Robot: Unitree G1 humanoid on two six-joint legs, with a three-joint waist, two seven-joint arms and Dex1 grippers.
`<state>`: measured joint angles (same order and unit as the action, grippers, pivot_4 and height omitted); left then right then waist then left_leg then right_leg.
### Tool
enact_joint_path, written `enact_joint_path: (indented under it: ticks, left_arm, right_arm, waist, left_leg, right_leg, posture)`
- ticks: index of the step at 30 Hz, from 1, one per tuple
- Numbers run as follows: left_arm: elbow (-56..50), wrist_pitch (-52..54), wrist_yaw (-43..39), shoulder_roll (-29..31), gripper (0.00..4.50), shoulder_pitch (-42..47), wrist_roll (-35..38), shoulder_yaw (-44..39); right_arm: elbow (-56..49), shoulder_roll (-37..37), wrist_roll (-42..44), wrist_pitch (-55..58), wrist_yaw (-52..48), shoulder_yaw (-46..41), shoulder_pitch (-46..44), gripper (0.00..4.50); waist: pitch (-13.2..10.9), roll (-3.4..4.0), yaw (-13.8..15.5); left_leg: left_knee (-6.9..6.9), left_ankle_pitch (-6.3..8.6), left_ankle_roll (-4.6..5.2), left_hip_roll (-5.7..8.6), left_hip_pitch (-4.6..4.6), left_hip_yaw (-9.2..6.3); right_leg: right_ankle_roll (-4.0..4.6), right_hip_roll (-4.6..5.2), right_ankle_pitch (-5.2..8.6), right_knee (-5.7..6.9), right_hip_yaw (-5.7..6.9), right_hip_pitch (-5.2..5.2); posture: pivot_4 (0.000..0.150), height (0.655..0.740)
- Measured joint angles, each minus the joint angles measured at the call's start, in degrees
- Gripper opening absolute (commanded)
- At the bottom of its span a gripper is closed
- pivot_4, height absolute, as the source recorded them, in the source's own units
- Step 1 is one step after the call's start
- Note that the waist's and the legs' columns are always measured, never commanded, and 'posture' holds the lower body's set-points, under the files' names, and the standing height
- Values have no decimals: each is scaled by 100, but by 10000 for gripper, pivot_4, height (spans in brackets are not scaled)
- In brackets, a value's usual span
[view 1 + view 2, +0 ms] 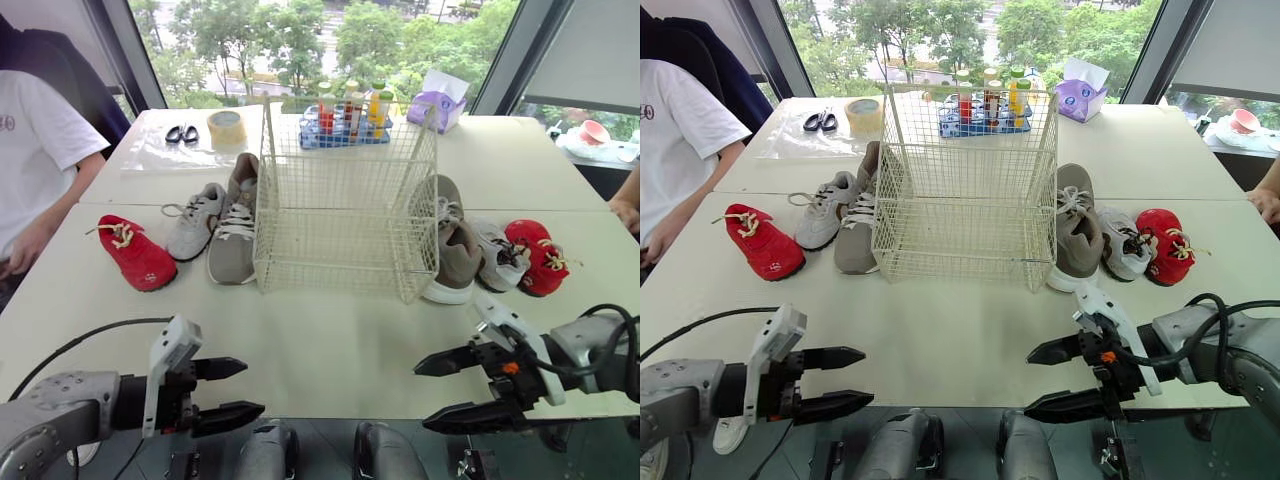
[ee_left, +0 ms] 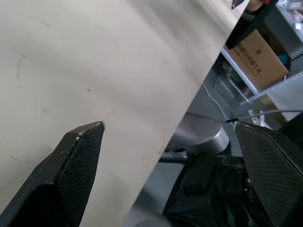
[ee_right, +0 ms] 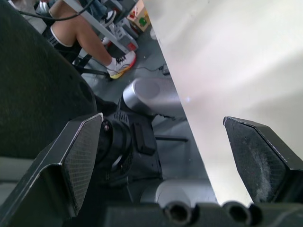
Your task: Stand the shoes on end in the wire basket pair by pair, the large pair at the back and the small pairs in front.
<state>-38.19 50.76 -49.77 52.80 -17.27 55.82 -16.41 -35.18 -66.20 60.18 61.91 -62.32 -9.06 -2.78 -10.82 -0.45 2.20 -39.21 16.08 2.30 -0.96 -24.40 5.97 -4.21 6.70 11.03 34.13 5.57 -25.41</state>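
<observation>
- Wire basket (image 1: 345, 215): upright and empty at the middle of the table (image 1: 330, 350).
- Left large shoe (image 1: 233, 235): just left of the basket, sole down, long axis near–far, toe toward the near edge.
- Right large shoe (image 1: 455, 250): just right of the basket, also near–far; which way its toe points cannot be told.
- Small grey shoes (image 1: 195, 220) and small red shoes (image 1: 135, 252): one of each lies outward of each large shoe.
- Handling (judgement): probably light, with soft uppers and stiffer soles and heels. Pinch the heel collar; loose laces may snag the wire.
- Left gripper (image 1: 252, 387) and right gripper (image 1: 422, 398): fingers spread, holding nothing, over the near table edge, well apart from all shoes.
</observation>
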Motion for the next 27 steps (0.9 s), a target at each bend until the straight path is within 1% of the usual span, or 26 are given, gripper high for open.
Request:
enact_joint_path:
  ticks: [8, 18, 21, 22, 24, 27]
  left_arm:
    - [2, 138, 44, 21, 45000, 55, 60, -6]
    - [-13, 255, 310, -47, 45000, 238, 312, -18]
    - [-5, 247, 363, -15, 45000, 204, 222, -31]
    - [10, 242, 350, 34, 45000, 129, 204, -88]
    - [120, 255, 227, 149, 45000, 1, 227, -391]
    - [395, 384, -21, 476, 45000, 136, 451, -1020]
  right_arm:
    - [68, 151, -11, 40, 191, 383, -440, 44104]
    - [100, 277, -305, -118, 243, 591, -469, 44104]
    - [191, 213, -440, -191, 233, 568, -505, 44104]
    - [223, 132, -410, -164, 192, 470, -503, 44104]
    - [348, -193, -159, 10, -37, -16, -528, 44104]
    - [609, -754, 234, 200, -420, -710, -1097, 44104]
  waist:
    - [0, 0, 2]
    - [0, 0, -2]
    - [0, 1, 2]
    - [-1, 1, 1]
    - [-5, 7, 2]
    - [-5, 9, -5]
  left_leg:
    - [0, 0, 0, 0, 0, 1]
    - [0, 0, 0, 0, 0, 1]
    - [0, 0, 0, 2, 0, 2]
    - [0, 0, 0, 2, 0, 2]
    - [0, 0, 0, 2, -4, 3]
    - [0, 1, -2, -2, 4, 0]
  right_leg:
    - [0, 1, 0, -1, 0, -1]
    - [0, -1, 0, 0, 0, 1]
    - [0, 0, 0, 0, 0, 0]
    - [0, 0, 0, 0, 0, 0]
    - [0, 0, 0, 0, 0, -4]
    - [0, -1, 0, 1, 1, -13]
  posture:
    - [1500, 7400]
    - [1500, 7400]
    - [1500, 7400]
    - [1500, 7400]
    - [1500, 7400]
    - [1500, 7400]
